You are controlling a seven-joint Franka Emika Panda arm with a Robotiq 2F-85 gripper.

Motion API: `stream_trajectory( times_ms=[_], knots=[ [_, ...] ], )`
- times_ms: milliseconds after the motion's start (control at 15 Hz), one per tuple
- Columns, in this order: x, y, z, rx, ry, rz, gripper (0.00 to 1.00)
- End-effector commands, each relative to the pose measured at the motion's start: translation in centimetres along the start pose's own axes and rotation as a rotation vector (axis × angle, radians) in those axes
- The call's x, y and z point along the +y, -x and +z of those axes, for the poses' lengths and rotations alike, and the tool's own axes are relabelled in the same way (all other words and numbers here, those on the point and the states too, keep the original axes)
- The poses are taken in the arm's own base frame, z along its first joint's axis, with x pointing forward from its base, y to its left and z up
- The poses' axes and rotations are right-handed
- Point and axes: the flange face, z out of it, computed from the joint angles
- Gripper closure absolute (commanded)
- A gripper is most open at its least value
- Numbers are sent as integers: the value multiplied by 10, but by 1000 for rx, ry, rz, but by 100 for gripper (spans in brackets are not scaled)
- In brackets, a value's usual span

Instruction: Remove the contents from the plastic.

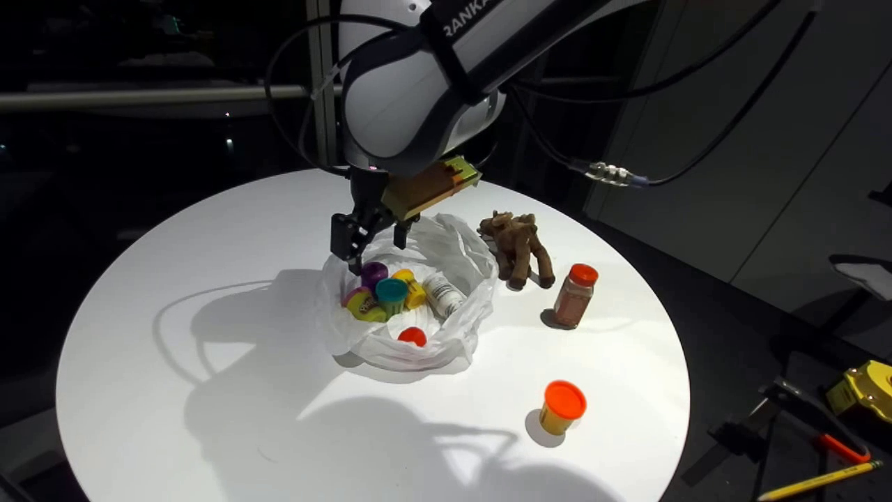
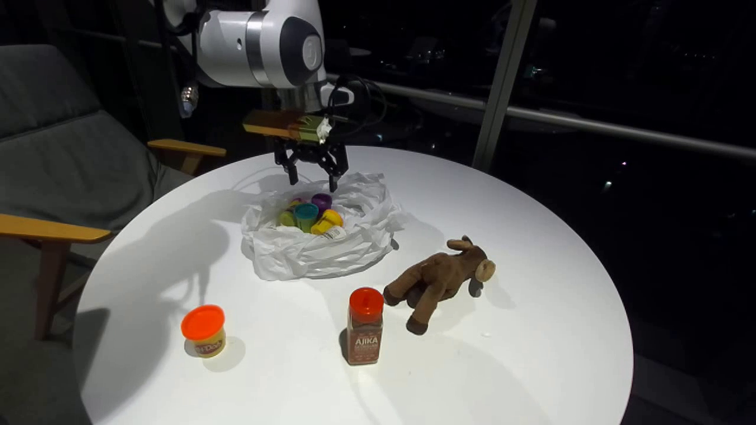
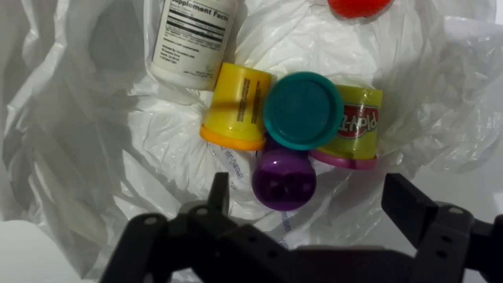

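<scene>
Plastic bag: thin, crumpled, white; on table, mouth up. Gripper: over bag, fingers spread wide, holding nothing. Inside bag: white bottle, on side, long axis slightly slanted, far end cut off in wrist view. Yellow tub: on side, lid toward gripper. Purple object: glossy, rounded, far end hidden. Teal tub: upright. Lime tub: on side, pink lid toward gripper, partly covered. Red object: cut off, type unclear.
</scene>
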Motion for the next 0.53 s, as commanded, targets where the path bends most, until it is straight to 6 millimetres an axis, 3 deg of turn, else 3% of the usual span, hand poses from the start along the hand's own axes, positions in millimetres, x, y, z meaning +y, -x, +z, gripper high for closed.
stream_trajectory(
  times_ms=[0,467],
  knots=[
    [9,-23,8,-18,-7,-7,0],
    [16,-37,29,-77,-18,-24,0]
  ],
)
